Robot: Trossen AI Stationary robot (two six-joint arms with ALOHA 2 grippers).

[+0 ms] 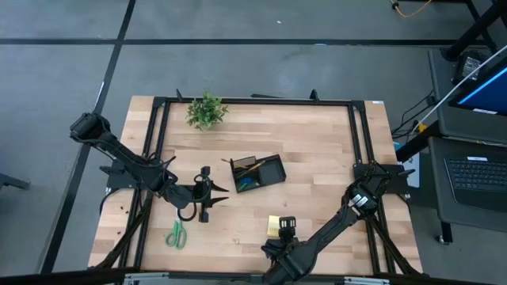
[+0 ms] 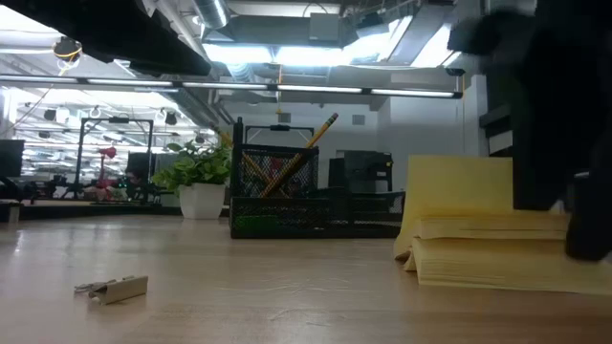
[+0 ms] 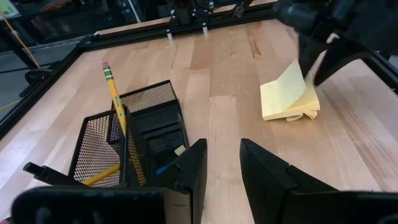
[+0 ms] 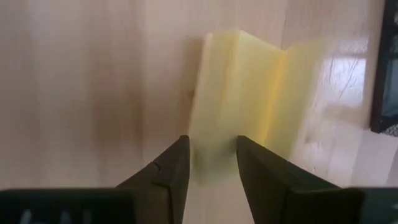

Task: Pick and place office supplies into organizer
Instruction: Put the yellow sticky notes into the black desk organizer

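The black mesh organizer stands mid-table with pencils leaning in its taller section and a blue piece in a tray. The yellow sticky-note pad lies near the near edge, its top sheets standing up. My right gripper is open over the pad, which shows between its fingers. My left gripper is open, left of the organizer, touching nothing. The green-handled scissors lie flat near the left arm. My right gripper comes at the sticky-note pad from above, pointing down at its edge. The raised top sheets stand against the outer side of one finger. The rest of the pad lies flat on the table. Whether the fingers pinch anything, I cannot tell.
A small green plant stands at the far left of the table. A small metal piece lies on the wood in the low view. Black frame rails border the table. Bare wood lies between the organizer and the pad.
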